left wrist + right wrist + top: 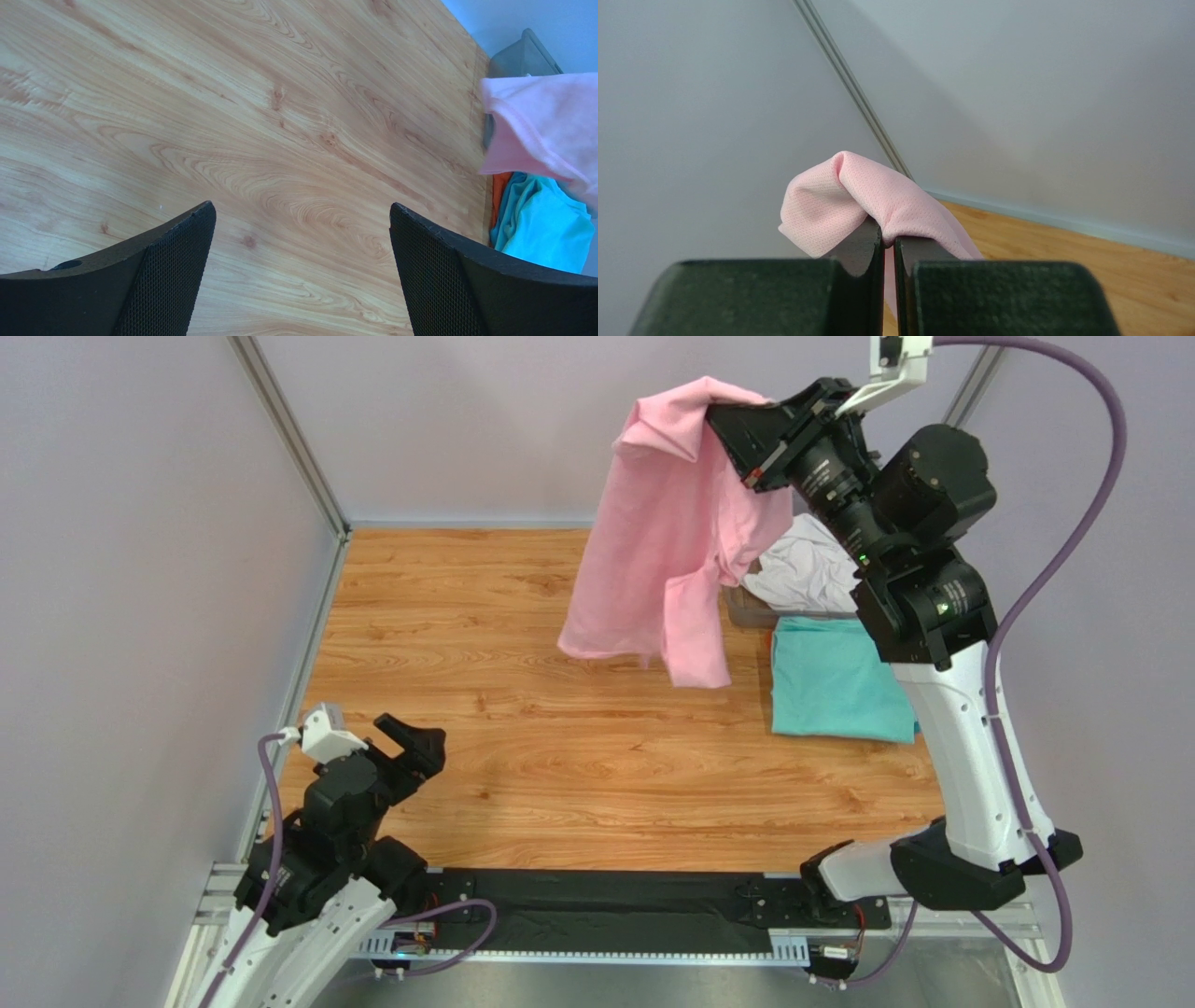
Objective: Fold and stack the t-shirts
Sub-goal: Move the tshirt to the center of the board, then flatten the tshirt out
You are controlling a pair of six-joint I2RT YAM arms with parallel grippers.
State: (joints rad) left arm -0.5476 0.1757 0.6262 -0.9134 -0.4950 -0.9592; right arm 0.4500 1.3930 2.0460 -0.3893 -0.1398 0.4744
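Note:
My right gripper (pixel 730 409) is raised high at the back right and is shut on the light pink t-shirt (pixel 659 532), which hangs down from it above the table. The pinched pink cloth (pixel 878 203) bulges over the closed fingertips in the right wrist view. A folded teal t-shirt (pixel 835 679) lies flat at the table's right edge. A crumpled white t-shirt (pixel 807 567) lies behind it. My left gripper (pixel 400 756) is open and empty, low over the near left of the table. The left wrist view shows the pink shirt (pixel 547 126) and the teal shirt (pixel 547 224) at far right.
The wooden table (pixel 463 644) is walled by grey panels at the left and back. A grey plastic bin (pixel 523 59) stands at the back right, behind the hanging pink cloth. A strip of orange cloth (pixel 498 196) shows beside the teal shirt.

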